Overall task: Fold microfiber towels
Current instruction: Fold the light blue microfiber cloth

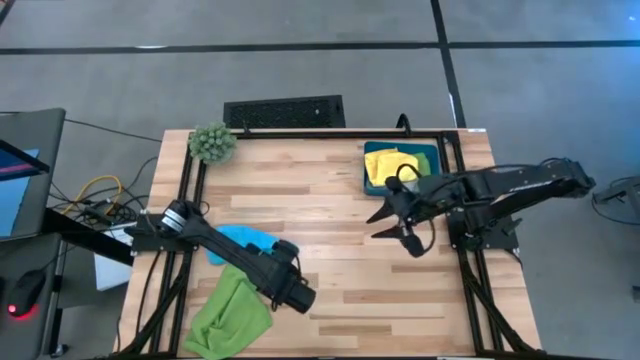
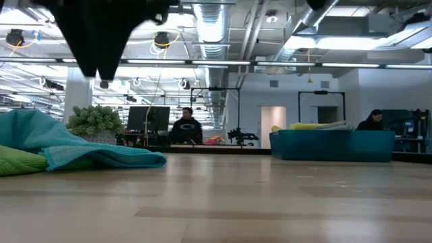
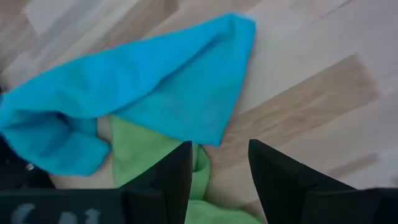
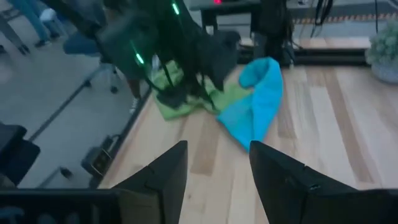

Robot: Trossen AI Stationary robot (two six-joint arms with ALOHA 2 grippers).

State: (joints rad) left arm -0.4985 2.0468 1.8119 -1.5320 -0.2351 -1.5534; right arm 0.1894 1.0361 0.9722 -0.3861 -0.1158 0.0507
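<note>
light blue towel point(image 1: 240, 241) sitting next to a lime green one point(image 1: 228, 315), yellow towel point(image 1: 392, 166) showing in a teal bin point(image 1: 368, 181), table point(image 1: 330, 210) looking pale striped wood, arms dark.

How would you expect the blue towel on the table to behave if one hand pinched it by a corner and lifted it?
The blue towel lies in soft folds, so it would probably hang limp rather than hold shape. It looks thin and likely light. It overlaps the green towel, so lifting it might drag that along.
</note>
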